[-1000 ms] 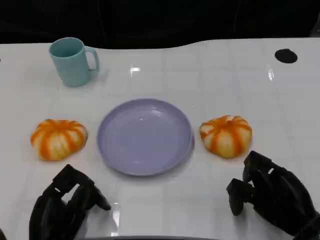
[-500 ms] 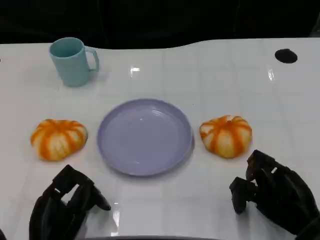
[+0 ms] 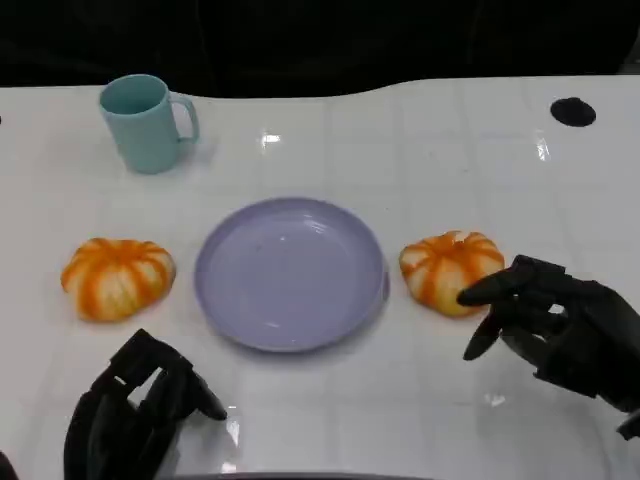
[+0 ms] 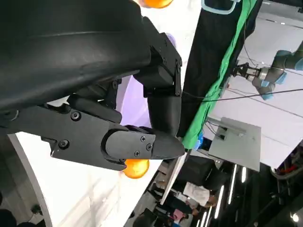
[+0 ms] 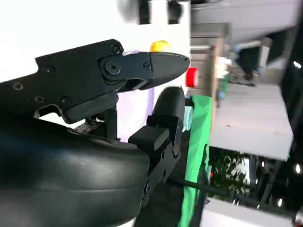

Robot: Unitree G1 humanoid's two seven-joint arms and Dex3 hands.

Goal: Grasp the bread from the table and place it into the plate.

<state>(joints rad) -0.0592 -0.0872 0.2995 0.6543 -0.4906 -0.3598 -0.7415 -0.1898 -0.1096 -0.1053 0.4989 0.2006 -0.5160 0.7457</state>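
One glossy white table [image 3: 420, 150] carries everything, its surface faintly gridded and catching small glints of light. One round, shallow lavender plate [image 3: 290, 272] with a smooth raised rim sits at the middle. Two black hands lie at the near edge: the right hand [image 3: 560, 330] has its fingers spread and empty, fingertips [image 3: 478, 294] at the right bread [image 3: 452, 270]; the left hand [image 3: 135, 410] is loosely curled, holding nothing. Two pumpkin-shaped breads, ribbed orange and cream, flank the plate; the left bread [image 3: 117, 277] lies apart from both hands. One smooth teal mug [image 3: 146, 122] with a handle stands far left.
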